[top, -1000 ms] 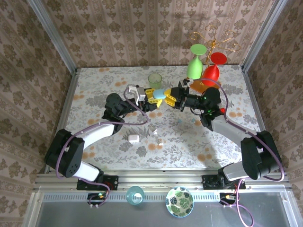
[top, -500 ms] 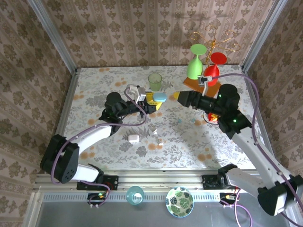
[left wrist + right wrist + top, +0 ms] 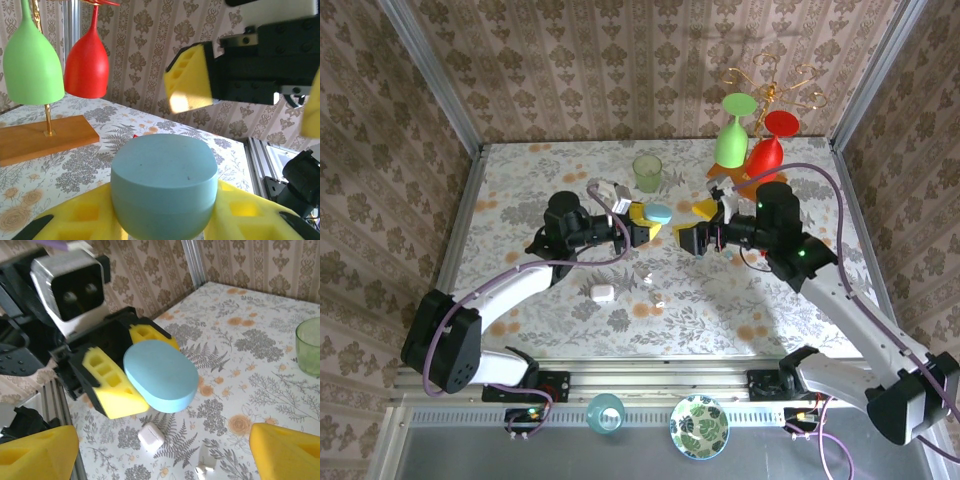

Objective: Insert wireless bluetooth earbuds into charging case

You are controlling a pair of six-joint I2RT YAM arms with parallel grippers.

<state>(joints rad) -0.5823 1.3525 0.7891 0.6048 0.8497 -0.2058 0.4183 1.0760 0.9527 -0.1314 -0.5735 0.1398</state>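
Clamped on case (image 3: 659, 213) with left end effector (image 3: 648, 222); splayed apart with right end effector (image 3: 695, 224) at its 3 o'clock; seemingly finding earbuds (image 3: 660, 298) as white specks on tabletop (image 3: 520, 180), 6 o'clock of case; likely light, hard, slippery; pinch across the body.

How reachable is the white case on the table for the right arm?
Probably yes: the right gripper is open and empty, and the white case lies uncovered on the table. The left gripper, holding the blue case, is raised, likely out of the path.
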